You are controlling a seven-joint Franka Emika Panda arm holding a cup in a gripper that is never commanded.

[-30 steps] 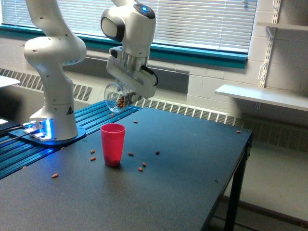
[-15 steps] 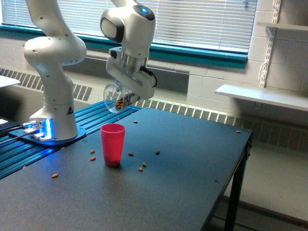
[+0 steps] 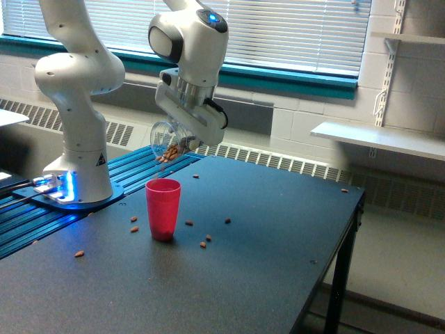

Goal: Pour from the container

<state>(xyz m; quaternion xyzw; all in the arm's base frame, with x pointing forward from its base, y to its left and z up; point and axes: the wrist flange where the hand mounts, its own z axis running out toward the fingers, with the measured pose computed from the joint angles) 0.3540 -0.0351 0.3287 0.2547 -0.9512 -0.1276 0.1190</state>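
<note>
**Container tipping, pour underway**

Container [image 3: 165, 142] is sitting clamped in my gripper [image 3: 182, 141], jaws closed on its body, mouth tilting down-left above the red cup [image 3: 163, 208]. Brown pieces are gathering at the lip. Next I'm judging more tilt, keeping the mouth over the cup; strays [image 3: 206, 241] are littering the table [image 3: 278, 229].

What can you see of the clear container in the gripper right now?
The clear container is small, round-bodied and transparent, plastic or glass by its look. The gripper holds it tipped on its side above the red cup, touching nothing else. Brown nut-like pieces sit at its lower side, near the mouth. No lid shows.
</note>
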